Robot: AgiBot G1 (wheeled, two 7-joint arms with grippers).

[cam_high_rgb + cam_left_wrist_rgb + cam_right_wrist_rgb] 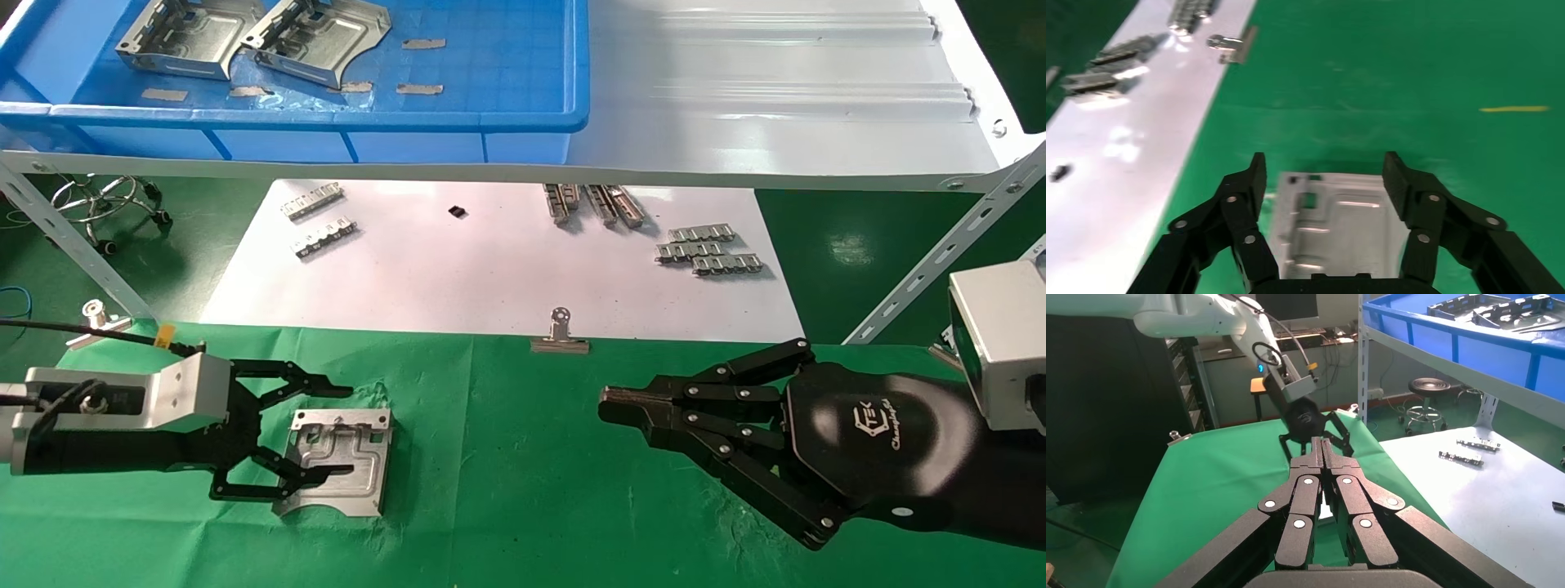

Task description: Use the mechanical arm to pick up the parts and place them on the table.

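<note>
You had one part [339, 461] on the desk [507, 490] beneath your open left hand [315, 441], two parts [253, 37] remained in the bin [490, 114] beyond it, and your right hand [625, 404] was closed, empty.

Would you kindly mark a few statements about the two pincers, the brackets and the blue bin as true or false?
1. The left pincer is open around a bracket lying flat on the green table. True.
2. The right pincer grips a bracket. False: its fingers are shut together with nothing between them.
3. Two brackets lie in the blue bin. True.
4. The binder clip lies inside the blue bin. False: it sits at the seam between the white paper and the green cloth.
</note>
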